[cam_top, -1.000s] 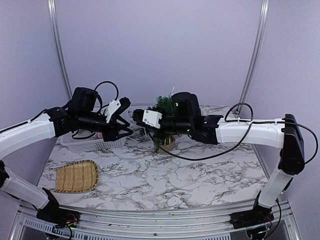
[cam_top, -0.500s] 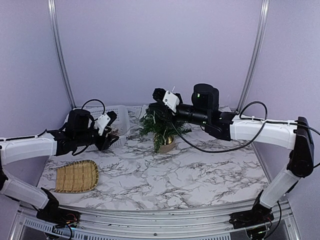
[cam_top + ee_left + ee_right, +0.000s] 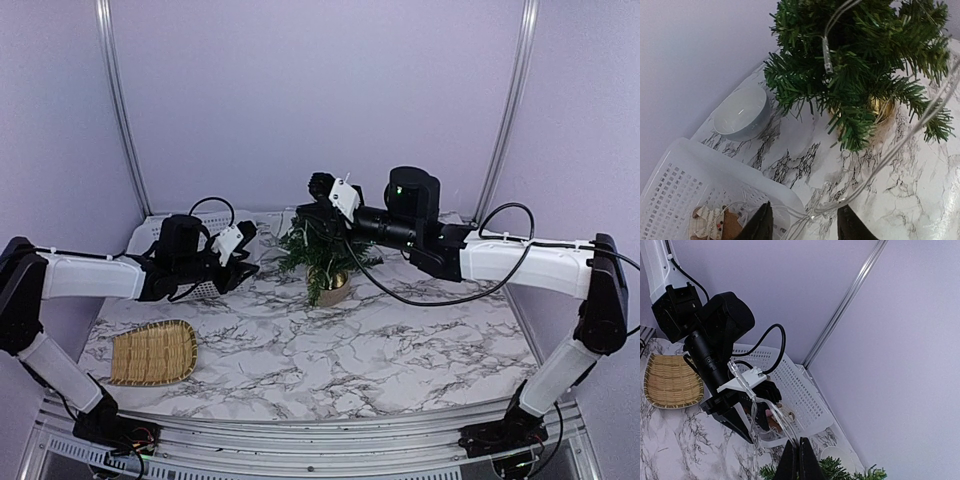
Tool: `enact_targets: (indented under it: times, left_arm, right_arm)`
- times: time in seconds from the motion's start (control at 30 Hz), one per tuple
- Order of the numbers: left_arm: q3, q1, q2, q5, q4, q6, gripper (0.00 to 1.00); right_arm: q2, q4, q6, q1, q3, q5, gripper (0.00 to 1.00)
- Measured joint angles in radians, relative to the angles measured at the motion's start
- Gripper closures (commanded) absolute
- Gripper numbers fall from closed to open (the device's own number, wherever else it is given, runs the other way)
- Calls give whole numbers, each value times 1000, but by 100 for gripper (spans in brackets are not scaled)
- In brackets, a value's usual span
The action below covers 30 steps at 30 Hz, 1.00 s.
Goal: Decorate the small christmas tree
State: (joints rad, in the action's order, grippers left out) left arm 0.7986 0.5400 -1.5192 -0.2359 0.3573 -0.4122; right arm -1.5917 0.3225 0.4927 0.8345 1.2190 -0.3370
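As left arm extends, right arm raised

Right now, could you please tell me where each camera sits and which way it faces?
Top external: above and behind the robot, facing the back wall; both arms and the tree show.
Left wrist: low over the table, facing the tree; left end effector, basket, bowl, string show.
Right wrist: above the tree, facing the left arm; right end effector shut on the string.
Both wrist views share basket and string.
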Motion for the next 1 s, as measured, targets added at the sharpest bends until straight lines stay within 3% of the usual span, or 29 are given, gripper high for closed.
enact_targets:
  times: [0.2, 0.5, 1.0]
  left_arm:
    - [27, -5, -31, -50, 12, -27, 100]
    - [5, -6, 140, -118, -16, -8, 100]
    - [117, -4, 401, -153, -322, 46, 100]
  right_arm:
    - [1, 3, -3, -6, -6, -2, 100]
    - [8, 16, -12, -15, -44, -2, 98]
    - [103, -5, -15, -18, -133, 10, 20]
